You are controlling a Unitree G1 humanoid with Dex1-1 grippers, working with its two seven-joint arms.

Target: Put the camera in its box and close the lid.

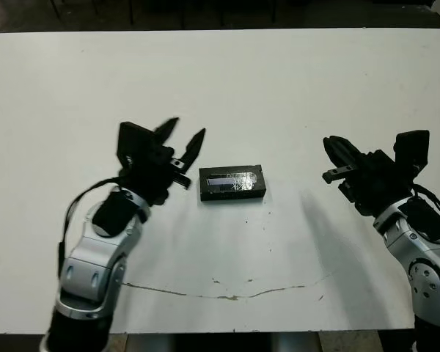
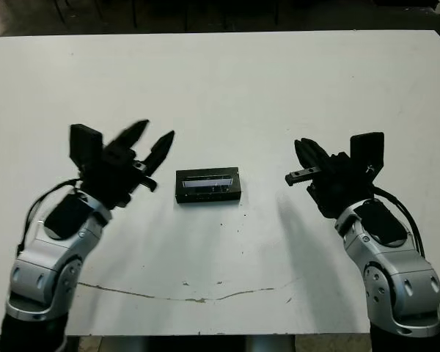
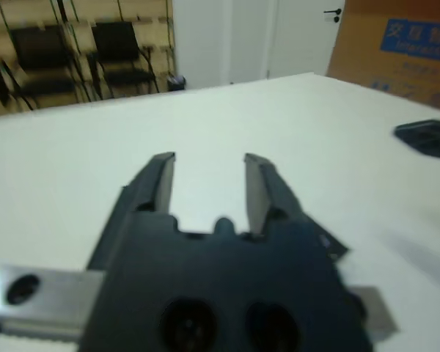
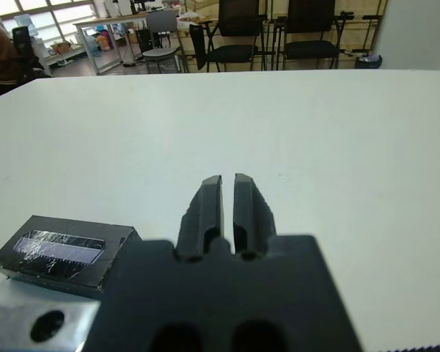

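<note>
The left hand [image 1: 182, 144] hovers just left of the box with its fingers spread wide, gripping nothing – if it swings in from there it'd probably shove the thing sideways and knock the lid [image 1: 232, 182] crooked. The lid, black with a shiny window strip, sits flat on the box in the middle of the worktop [image 1: 279, 81], looking already closed – no camera visible outside. The right hand [image 1: 336, 152], well off to the right, has its fingers nearly pinched together and empty.

Black windowed lid [image 1: 232, 182] flat over its box, mid-table [image 1: 279, 88], long side facing the robot.
</note>
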